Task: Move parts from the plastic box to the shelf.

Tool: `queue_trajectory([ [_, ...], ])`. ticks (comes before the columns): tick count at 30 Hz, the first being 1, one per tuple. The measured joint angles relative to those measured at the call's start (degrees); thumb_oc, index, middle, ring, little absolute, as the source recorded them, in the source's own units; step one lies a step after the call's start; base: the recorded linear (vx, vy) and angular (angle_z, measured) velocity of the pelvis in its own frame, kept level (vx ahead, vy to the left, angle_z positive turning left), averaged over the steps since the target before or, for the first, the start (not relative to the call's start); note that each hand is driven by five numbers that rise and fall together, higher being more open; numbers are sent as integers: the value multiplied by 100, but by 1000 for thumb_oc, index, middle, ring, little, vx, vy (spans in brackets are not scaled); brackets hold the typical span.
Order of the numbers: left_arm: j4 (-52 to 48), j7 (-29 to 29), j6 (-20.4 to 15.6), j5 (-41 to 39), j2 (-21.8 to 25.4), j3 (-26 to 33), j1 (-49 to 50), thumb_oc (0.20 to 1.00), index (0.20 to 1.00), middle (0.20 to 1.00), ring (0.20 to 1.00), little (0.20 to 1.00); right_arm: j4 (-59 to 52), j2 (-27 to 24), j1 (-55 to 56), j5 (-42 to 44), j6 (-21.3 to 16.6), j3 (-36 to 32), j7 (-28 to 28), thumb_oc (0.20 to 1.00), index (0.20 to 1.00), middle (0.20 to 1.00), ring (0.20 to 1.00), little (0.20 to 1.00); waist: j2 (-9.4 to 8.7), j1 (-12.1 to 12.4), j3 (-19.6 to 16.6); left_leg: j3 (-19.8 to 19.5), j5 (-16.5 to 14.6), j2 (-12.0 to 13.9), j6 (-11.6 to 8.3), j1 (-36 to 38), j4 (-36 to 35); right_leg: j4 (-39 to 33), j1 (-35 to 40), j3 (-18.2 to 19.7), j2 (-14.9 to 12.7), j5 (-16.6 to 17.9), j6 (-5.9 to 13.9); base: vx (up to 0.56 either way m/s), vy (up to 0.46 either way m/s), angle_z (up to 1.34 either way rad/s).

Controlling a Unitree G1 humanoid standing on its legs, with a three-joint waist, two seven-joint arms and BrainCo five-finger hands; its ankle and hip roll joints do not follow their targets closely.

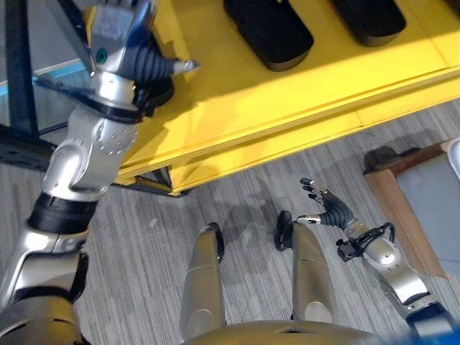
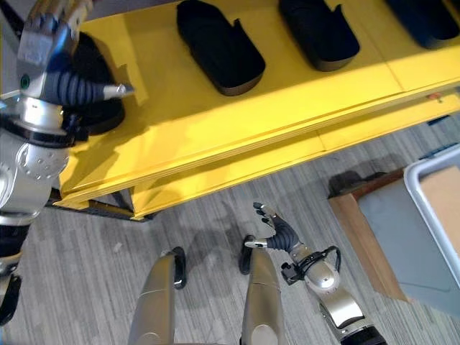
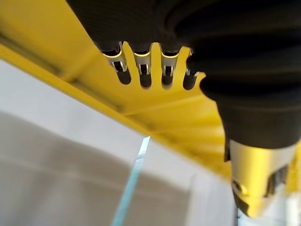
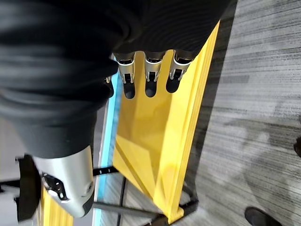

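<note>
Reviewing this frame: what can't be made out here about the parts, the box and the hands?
- Black moulded part under the left hand: mostly hidden by the hand in both eye views, so contact is unclear.
- Grey plastic box: cut off by the right edge of the right eye view; contents unseen.
- Far black parts on the yellow shelf: cropped by the top edge.
- Right hand: open, empty.

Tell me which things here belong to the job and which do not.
Job: yellow shelf; black parts on it; left hand over the shelf's end; grey box.
Not job: wooden stand under the box; right hand, low and idle.
</note>
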Motion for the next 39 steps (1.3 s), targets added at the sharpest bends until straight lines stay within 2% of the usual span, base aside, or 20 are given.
queue_trajectory([
  [3,210,153,15,-206,-376,-192,135,1000,1000,1000,1000,1000,3,-18,-17,6,0,83,-12,1000,1000,1000,1000,1000,-4,-3,1,32,8,6,-6,51,-54,-4,19,-7,2,-7,-67,-24,-3,0],
  [6,206,349,14,-287,-430,-180,563,1000,1000,1000,1000,1000,10,-25,-180,8,-3,89,-71,1000,1000,1000,1000,1000,-11,43,0,48,46,16,-32,185,-146,15,94,4,16,-6,-105,-21,-5,0],
  [9,180,384,-17,-303,-686,-99,1115,1000,1000,1000,1000,1000,17,-4,-283,29,-22,93,-179,1000,1000,1000,1000,1000,-17,30,-1,54,44,19,-32,475,-305,-118,363,-4,34,-38,-82,11,-5,-1],
  [15,-217,306,-317,-809,-843,-79,1815,1000,1000,1000,1000,1000,24,53,-280,109,-84,78,-310,1000,1000,1000,1000,1000,-36,101,-8,86,122,38,-22,968,-724,-511,829,-16,93,11,-49,50,-22,-3],
  [18,-315,83,-597,-1366,-898,-123,2260,1000,1000,1000,1000,1000,24,178,-308,109,-125,43,-425,1000,1000,1000,1000,1000,-35,157,-13,102,230,23,-44,1396,-1136,-847,1238,-73,112,115,-67,60,-19,1],
  [21,-486,-257,-802,-2279,-986,4,3024,1000,1000,1000,1000,1000,-41,213,-318,107,-228,10,-473,1000,1000,1000,1000,1000,-6,201,-64,139,529,13,-99,2062,-1927,-1569,1892,-171,199,343,-31,84,-28,1],
  [24,-587,-518,-920,-2834,-998,227,3561,1000,1000,1000,1000,1000,-316,206,-279,101,-267,-214,-518,1000,1000,1000,1000,1000,18,203,-105,216,772,-7,-101,2500,-2516,-2070,2278,-203,244,540,-8,46,-12,-3],
  [29,-599,-867,-1006,-3191,-1010,322,4173,1000,1000,1000,1000,1000,-803,154,-216,104,-431,-644,-583,1000,1000,1000,1000,1000,115,199,-308,260,975,-11,-117,3051,-3164,-2641,2795,-279,313,708,10,66,-15,-1],
  [33,-603,-1207,-1047,-3502,-1068,322,4838,1000,1000,1000,1000,1000,-1279,108,7,104,-583,-1018,-622,1000,1000,1000,1000,1000,228,201,-638,248,1097,-9,-127,3417,-3609,-3038,3161,-364,369,789,38,49,-10,4],
  [39,-602,-1506,-1053,-3834,-1269,302,5331,1000,1000,1000,1000,1000,-1337,-67,-39,24,-666,-1116,-637,1000,1000,1000,1000,1000,233,283,-800,264,1147,-3,-130,3704,-3818,-3196,3416,-378,406,812,46,72,-18,-1],
])
